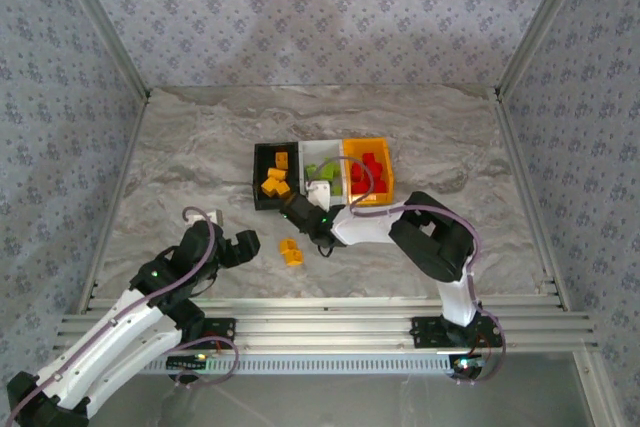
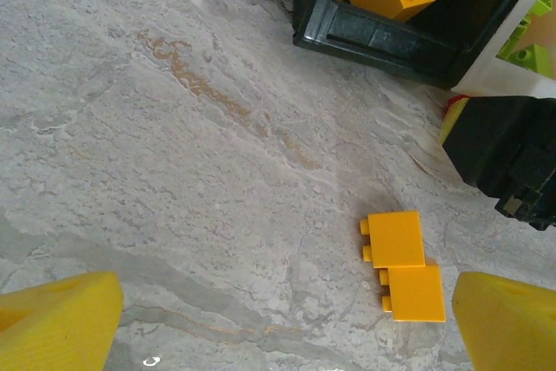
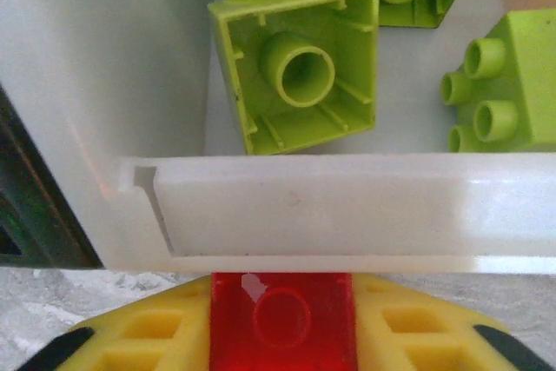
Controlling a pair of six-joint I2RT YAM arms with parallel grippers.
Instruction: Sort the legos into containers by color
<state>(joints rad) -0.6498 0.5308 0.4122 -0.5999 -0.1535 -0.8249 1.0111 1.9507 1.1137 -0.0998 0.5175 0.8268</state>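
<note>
From above, the three containers (image 1: 322,144) sit joined in a row in the middle of the table (image 1: 180,147). The black bin (image 1: 259,177) is on the left, the white bin (image 1: 303,162) is in the middle, and the orange-yellow bin (image 1: 389,172) is on the right. Orange legos (image 1: 275,184) lie in the black one, green in the white one and red in the orange-yellow one. Two orange bricks (image 1: 291,251) lie on the table, touching each other. The left gripper (image 1: 245,245) is near them. The right gripper (image 1: 298,209) is low at the front of the bins.

From the left wrist, the left gripper (image 2: 287,310) has its yellow fingers (image 2: 61,319) spread wide, with nothing between them. The two orange bricks (image 2: 402,265) lie flat just ahead. Behind them the black bin (image 2: 382,36) holds more orange ones.

From the right wrist, the right gripper (image 3: 282,297) squeezes a red brick (image 3: 282,327) between its fingers (image 3: 139,341). It is just in front of the white bin's wall (image 3: 347,215). Green bricks (image 3: 300,71) lie inside, one upside down.
</note>
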